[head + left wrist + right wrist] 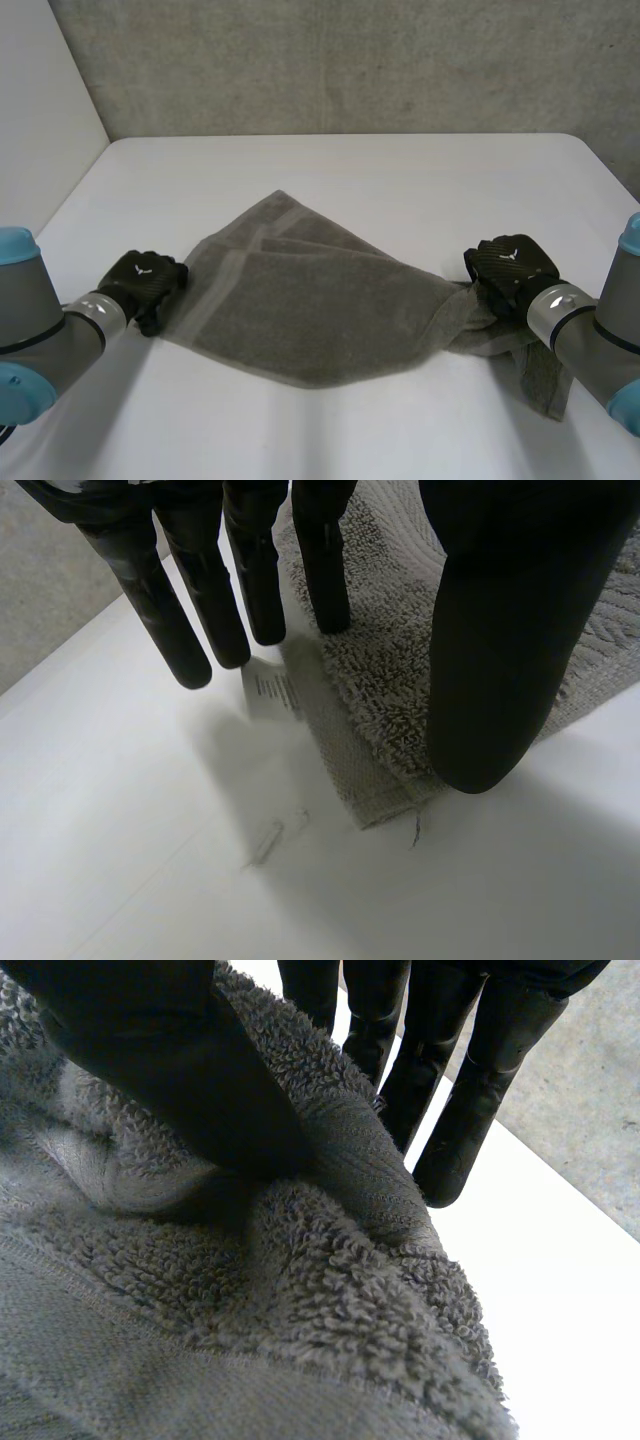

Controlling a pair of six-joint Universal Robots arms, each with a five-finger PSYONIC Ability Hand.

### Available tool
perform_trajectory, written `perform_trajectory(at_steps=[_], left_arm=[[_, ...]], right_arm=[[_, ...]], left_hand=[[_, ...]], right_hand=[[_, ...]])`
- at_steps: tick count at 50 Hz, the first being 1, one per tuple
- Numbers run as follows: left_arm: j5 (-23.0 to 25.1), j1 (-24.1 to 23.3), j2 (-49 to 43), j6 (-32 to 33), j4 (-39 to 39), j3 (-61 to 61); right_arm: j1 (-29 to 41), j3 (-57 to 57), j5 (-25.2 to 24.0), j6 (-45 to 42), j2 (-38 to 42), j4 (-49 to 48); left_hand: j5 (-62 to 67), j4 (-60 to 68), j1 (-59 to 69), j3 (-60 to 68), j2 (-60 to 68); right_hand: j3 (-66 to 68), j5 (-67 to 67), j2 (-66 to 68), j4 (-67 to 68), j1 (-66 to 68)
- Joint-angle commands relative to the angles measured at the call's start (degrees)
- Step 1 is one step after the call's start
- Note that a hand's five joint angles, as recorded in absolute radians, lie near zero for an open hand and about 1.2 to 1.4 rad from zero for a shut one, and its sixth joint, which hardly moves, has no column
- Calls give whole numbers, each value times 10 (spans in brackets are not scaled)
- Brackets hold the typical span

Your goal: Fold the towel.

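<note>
The grey towel (320, 300) lies partly folded near the middle of the white table (350, 170). Its far point aims at the concrete wall (350, 60), with a wide bare stretch of tabletop open beyond it. More bare table runs along the towel's near edge, between the two arms. The towel's left corner lies flat, its hem and a loose thread plain in the left wrist view. The right end is gathered into a twisted bunch, with a tail trailing toward the table's near side. The left hand (145, 283) sits at that left corner, palm down, with its fingers (195, 610) straight and held apart from the thumb (500, 660). Most fingertips hang over bare table just off the towel's edge, one is over the cloth, and the thumb is over the corner, clamping nothing. The right hand (510, 265) is at the bunched right end, its thumb (180, 1070) sunk into the pile, squeezing a ridge of towel against the straight fingers (470, 1110) behind it.
</note>
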Motion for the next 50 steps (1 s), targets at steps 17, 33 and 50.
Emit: perform_trajectory(at_steps=[17,33,50], left_arm=[[-2,-17,-9,-1,21,10],[-21,-37,218,-24,-34,-44],[-14,-37,351,-139,-183,-26]], right_arm=[[0,2,0,0,-1,-1],[-5,-50,-13,-25,-71,138],[-19,-331,-53,-137,-52,457]], left_hand=[[444,444,441,442,442],[508,508,505,506,506],[508,508,505,506,506]], right_hand=[[123,131,124,116,267],[123,131,124,116,267],[123,131,124,116,267]])
